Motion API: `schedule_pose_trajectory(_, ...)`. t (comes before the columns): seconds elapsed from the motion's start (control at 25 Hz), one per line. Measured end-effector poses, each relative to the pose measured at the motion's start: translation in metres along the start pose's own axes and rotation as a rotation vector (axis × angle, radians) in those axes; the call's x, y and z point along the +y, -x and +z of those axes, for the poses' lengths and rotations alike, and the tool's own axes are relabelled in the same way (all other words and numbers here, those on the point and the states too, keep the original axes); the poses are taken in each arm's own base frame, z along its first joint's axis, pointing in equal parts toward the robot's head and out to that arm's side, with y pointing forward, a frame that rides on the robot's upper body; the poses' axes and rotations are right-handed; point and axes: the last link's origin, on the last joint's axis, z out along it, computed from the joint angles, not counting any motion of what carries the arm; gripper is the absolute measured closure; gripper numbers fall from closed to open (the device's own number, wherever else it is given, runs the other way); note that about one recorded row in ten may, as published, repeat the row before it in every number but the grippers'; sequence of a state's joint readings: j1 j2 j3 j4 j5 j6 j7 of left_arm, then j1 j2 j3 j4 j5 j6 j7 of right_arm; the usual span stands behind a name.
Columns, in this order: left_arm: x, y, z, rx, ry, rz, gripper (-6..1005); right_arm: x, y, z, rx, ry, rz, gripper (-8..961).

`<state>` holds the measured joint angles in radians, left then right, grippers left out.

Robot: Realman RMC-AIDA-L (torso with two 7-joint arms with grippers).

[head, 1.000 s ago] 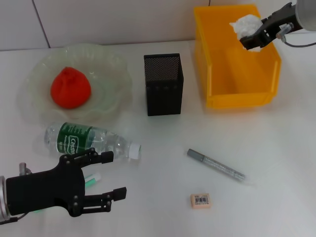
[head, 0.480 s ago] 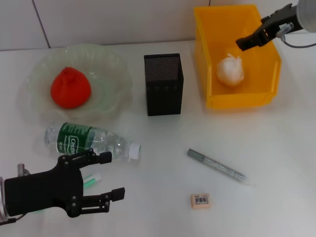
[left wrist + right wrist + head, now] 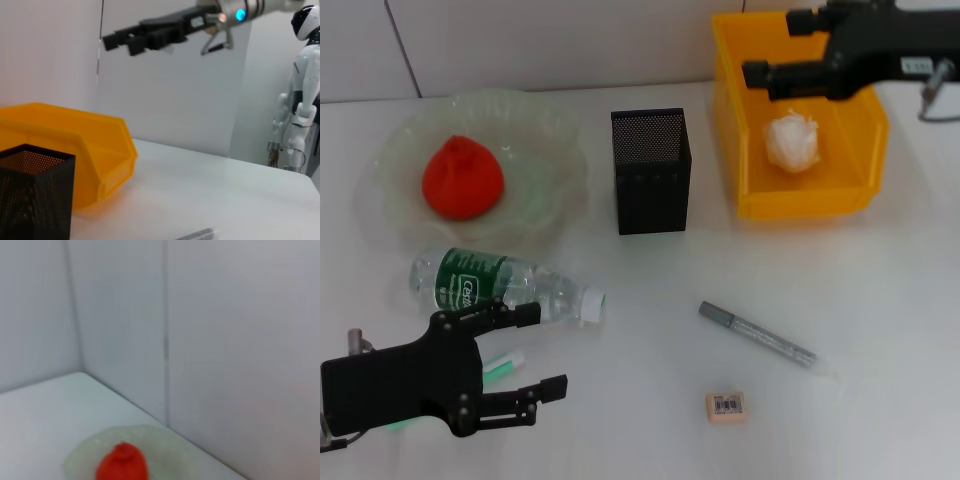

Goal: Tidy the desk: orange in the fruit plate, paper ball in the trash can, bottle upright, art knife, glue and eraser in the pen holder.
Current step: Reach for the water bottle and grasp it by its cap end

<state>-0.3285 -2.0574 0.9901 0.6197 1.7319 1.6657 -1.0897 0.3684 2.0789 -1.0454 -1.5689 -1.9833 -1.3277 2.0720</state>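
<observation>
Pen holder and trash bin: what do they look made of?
The pen holder looks like black metal mesh, going by the fine perforated grid on its walls. The trash bin looks like moulded yellow plastic, smooth and slightly glossy, though that is only its look.

Left wrist view: yellow trash can [image 3: 95,150] sits on the white worktop [image 3: 210,190], with the black mesh pen holder [image 3: 32,192] just in front of it, overlapping its near wall. The right hand [image 3: 125,40] hangs in the air above the can, fingers apart, nothing between them. A grey pen-like tip [image 3: 196,234] lies on the worktop at the frame edge; a white humanoid robot [image 3: 300,95] stands in the background.
</observation>
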Motion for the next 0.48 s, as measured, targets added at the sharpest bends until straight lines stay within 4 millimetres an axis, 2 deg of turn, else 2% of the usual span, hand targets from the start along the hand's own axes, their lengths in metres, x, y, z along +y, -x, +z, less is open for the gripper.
schedule_pose_trajectory(0.16,-0.002,-0.002,-0.004,0.018,-0.022,0.012,137,0.009,-0.032,-0.016,-0.083,0.065,0.008,113)
schedule_pose_trajectory(0.2,-0.003,-0.003,-0.007,0.030,-0.037,0.027,138,0.012,-0.044,-0.020,-0.107,0.090,0.024,113)
schedule_pose_trajectory(0.24,-0.003,-0.003,-0.007,0.030,-0.037,0.027,138,0.017,-0.065,-0.028,-0.162,0.147,0.059,113)
schedule_pose_trajectory(0.28,-0.003,-0.006,-0.010,0.056,-0.052,0.085,138,0.017,-0.065,-0.028,-0.162,0.147,0.059,113)
schedule_pose_trajectory(0.4,-0.006,-0.012,-0.012,0.059,-0.048,0.128,138,0.021,-0.096,-0.042,-0.221,0.207,0.119,113)
schedule_pose_trajectory(0.48,-0.018,-0.023,-0.010,0.024,-0.057,0.173,139,0.025,-0.118,-0.053,-0.272,0.235,0.131,113)
